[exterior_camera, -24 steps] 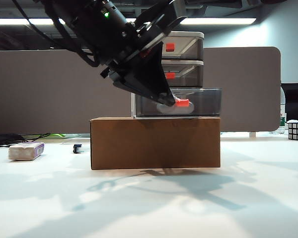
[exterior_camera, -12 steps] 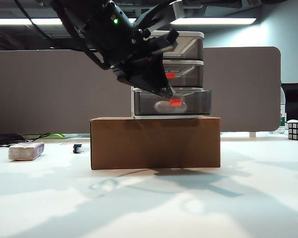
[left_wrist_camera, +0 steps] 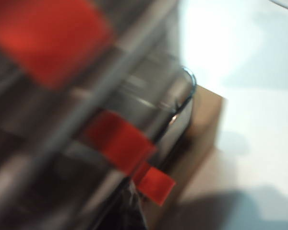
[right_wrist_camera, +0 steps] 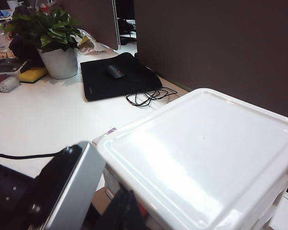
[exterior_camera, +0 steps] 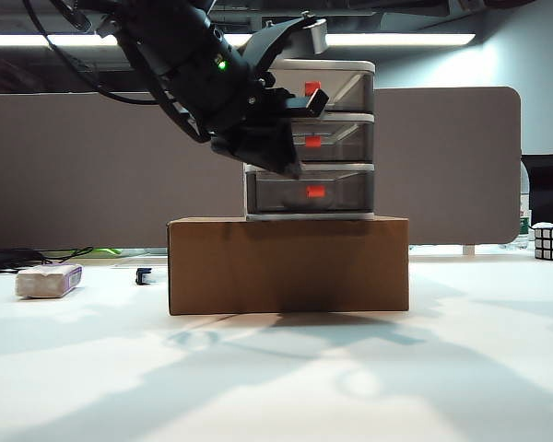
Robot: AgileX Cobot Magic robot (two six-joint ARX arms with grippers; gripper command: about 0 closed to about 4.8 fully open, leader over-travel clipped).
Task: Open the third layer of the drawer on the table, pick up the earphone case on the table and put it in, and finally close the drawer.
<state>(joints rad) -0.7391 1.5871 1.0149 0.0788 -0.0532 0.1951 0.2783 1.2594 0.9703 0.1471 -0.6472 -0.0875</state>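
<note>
Left gripper (exterior_camera: pixel 290 168) is being held with its jaws pressed together and nothing between them, tip in front of the third layer's top edge, just left of its middle. Third layer is sitting pushed in flush with the two drawers above it, its red-orange handle (exterior_camera: pixel 315 191) facing the camera. In the left wrist view the drawer fronts are blurred; the lowest handle (left_wrist_camera: pixel 153 183) is being seen close up. Earphone case can be faintly made out; it is lying inside the smoky drawer.

Right gripper is not being shown clearly in any view; its jaw state cannot be told. Right wrist camera is looking down over the drawer unit's white top (right_wrist_camera: pixel 201 153), and a dark part of the arm (exterior_camera: pixel 290 37) is being seen above the unit in the exterior view.

Drawer unit is standing on a brown cardboard box (exterior_camera: pixel 288 263), which is resting on the table (exterior_camera: pixel 276 378). Whitish block with a purple edge (exterior_camera: pixel 48 280) is lying far left on the table, a small dark object (exterior_camera: pixel 144 275) just left of the box, a puzzle cube (exterior_camera: pixel 552 242) at the far right edge.
</note>
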